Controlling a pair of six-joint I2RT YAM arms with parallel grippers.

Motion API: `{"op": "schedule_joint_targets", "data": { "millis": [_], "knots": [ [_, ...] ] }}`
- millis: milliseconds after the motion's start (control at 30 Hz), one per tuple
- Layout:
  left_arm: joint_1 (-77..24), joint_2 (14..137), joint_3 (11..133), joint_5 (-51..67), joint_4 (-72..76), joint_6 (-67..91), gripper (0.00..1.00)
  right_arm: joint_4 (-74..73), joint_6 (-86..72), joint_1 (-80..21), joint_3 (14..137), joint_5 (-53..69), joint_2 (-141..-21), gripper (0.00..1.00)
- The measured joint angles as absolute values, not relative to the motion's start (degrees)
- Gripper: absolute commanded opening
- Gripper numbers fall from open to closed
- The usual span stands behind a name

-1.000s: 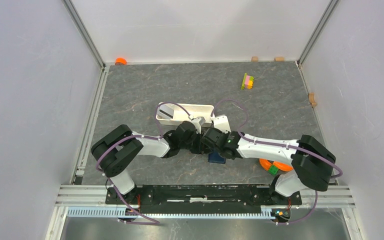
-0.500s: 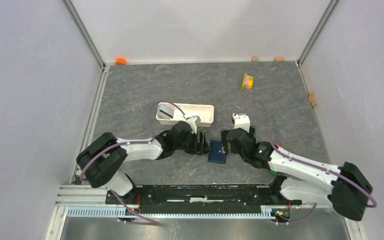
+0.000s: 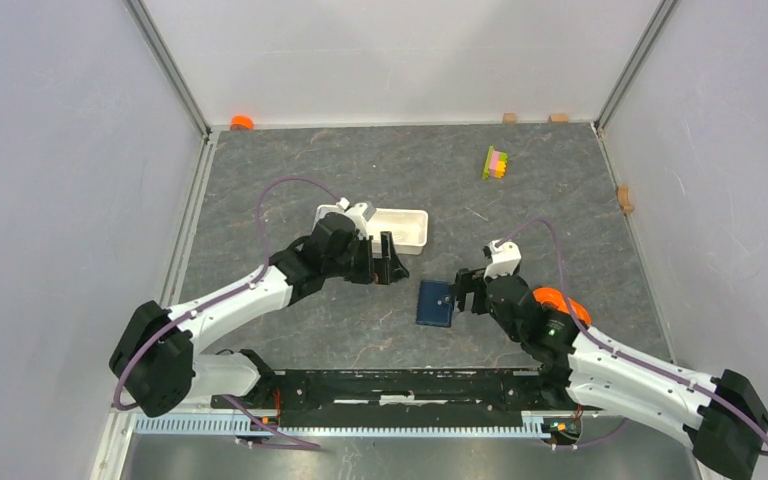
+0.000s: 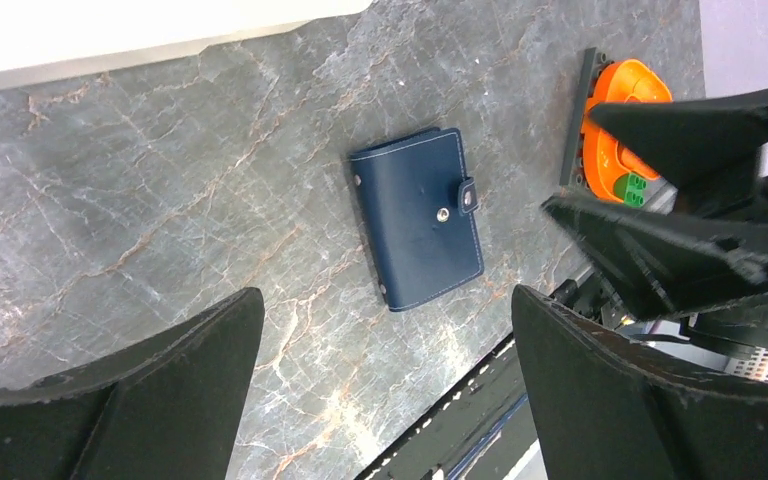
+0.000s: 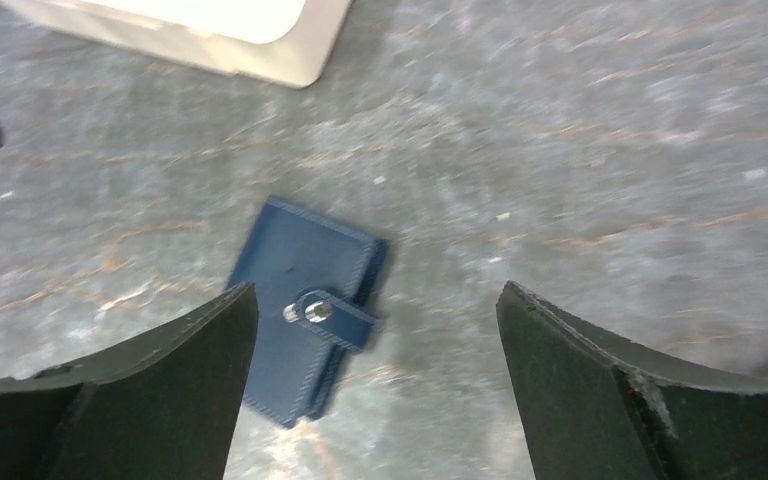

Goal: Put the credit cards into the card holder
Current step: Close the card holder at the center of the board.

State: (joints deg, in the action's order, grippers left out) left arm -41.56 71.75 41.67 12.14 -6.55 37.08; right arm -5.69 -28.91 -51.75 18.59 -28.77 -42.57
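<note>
Finding the holder (image 3: 435,303) lying flat on the surface (image 3: 290,180), closed, strap (image 4: 467,195) unsnapped, between the two arms. Noting the left gripper (image 3: 392,260) spread wide and empty beside the tray (image 3: 408,228), and the right gripper (image 3: 463,293) likewise released, holding nothing, just right of the holder. Seeing no cards in any view, so possibly risking missing a card hidden under the left arm. Probably risking a nudge from the right fingertips, sending the thin holder skidding across the smooth surface. Likely struggling to pinch something so flat, and needing the cover opened before loading anything more. Also risking a clash between arms working this near each other. Reading no brand, label or writing anywhere: plain blue cover, bare white tray.
</note>
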Motion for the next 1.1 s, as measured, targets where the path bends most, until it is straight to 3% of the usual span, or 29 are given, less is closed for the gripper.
{"op": "schedule_joint_targets", "data": {
  "millis": [200,433,767,900,1100],
  "knots": [
    [-41.6,77.5,48.7,14.2,-11.0,34.7,0.97,3.8,-39.5,-51.7,11.1,-15.7,-45.1,0.78],
    [-41.6,84.4,45.0,18.8,-7.6,35.8,0.91,8.8,-45.8,-51.7,8.2,-10.9,-51.1,0.72],
    [-42.2,88.0,42.7,22.4,-1.3,38.9,0.88,10.1,-42.5,-50.3,14.2,-12.5,-61.4,0.63],
    [-42.3,88.3,41.6,22.9,0.3,40.1,0.79,13.0,-39.1,-49.8,14.7,-11.1,-64.7,0.59],
    [-42.3,89.5,40.2,23.2,3.4,42.3,0.73,15.6,-32.2,-49.8,19.2,-7.7,-71.3,0.58]
  ]
}}
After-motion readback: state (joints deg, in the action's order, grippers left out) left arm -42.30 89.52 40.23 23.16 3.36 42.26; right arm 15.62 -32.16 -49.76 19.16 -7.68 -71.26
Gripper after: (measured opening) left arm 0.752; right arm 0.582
